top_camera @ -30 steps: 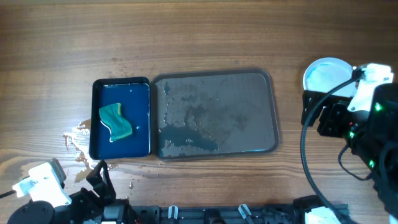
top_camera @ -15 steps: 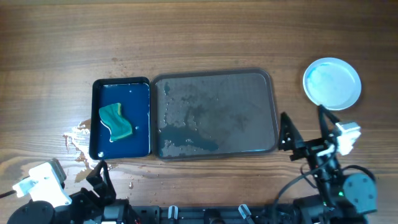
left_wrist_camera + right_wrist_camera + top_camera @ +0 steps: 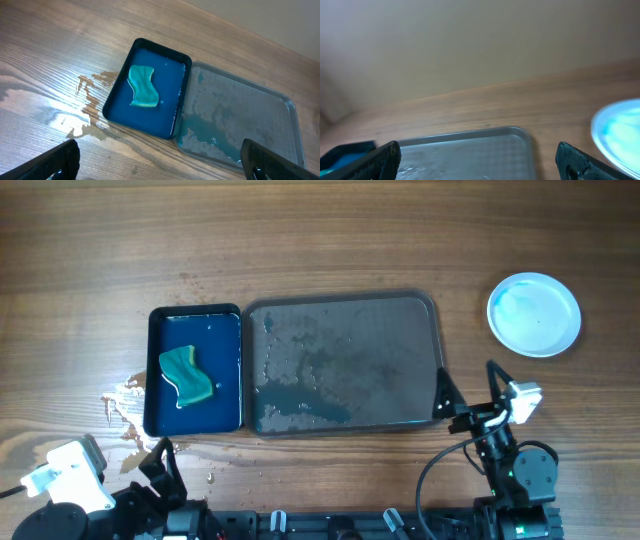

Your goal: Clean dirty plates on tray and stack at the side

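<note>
- The big grey tray (image 3: pixel 385 345) is lying in the middle of the table (image 3: pixel 320 240) with no plates on it, only wet blue-grey puddles
- The plates (image 3: pixel 534 314) are sitting on the wood to the right of the tray, well apart from it
- From above you are seeing just one round white top with a pale blue wash, so you cannot tell how many are stacked under it
- The clearing and stacking is looking done, as far as you can judge, since nothing is waiting on the tray
- The top plate is showing some pale blue, so it may be needing one more wipe, but that is only a guess
- The right claw (image 3: pixel 468 392) is hanging wide open and holding nothing, just off the tray's near right corner and apart from the plates
- The left claw (image 3: pixel 160 150) is also hanging wide open and empty, high over the near left of the table
- The green sponge (image 3: pixel 187 375) is lying in blue water in the small dark blue tray (image 3: pixel 222 340), which is sitting right against the grey tray's left side
- Spilled water (image 3: pixel 125 405) is pooling on the wood left of the blue tray, so some mopping up may be left for you
</note>
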Tool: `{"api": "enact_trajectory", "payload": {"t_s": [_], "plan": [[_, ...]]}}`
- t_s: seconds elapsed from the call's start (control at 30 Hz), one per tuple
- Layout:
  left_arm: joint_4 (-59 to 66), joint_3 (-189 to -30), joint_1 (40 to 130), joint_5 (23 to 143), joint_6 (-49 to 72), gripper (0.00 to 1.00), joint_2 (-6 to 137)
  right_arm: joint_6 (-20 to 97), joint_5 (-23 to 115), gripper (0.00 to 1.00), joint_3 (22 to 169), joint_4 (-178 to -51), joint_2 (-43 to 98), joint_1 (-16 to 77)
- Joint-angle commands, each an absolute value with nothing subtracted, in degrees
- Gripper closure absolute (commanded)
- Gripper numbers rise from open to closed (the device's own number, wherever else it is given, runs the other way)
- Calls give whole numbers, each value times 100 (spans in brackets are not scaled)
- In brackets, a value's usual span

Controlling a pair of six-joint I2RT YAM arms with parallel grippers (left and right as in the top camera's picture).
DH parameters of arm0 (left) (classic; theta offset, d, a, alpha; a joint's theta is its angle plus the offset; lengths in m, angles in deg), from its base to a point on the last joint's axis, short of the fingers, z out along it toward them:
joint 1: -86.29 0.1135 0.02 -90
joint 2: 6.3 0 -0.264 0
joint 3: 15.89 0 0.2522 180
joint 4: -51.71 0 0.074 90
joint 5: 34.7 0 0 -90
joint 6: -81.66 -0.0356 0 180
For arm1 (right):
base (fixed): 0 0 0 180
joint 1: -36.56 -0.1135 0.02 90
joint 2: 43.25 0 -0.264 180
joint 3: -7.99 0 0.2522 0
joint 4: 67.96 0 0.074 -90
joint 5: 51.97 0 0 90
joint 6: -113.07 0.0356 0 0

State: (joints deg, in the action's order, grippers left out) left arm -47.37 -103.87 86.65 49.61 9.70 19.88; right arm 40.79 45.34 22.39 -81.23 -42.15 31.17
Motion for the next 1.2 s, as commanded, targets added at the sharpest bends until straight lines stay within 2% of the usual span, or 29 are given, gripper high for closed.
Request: {"api": "enact_trajectory", "payload": {"t_s": [0.0,0.1,1.17], "plan": [[-4724,-10380,8639,5031,876,0,1968,3733,4700,0,2200,-8101,-4307,3467],[-4724,-10380,8639,5031,876,0,1968,2914,4687,0,2200,-8112,-4305,3478],[-4724,-10380,8639,5031,876,0,1968,2909,4602,0,2204,-8115,-4305,3476]]}}
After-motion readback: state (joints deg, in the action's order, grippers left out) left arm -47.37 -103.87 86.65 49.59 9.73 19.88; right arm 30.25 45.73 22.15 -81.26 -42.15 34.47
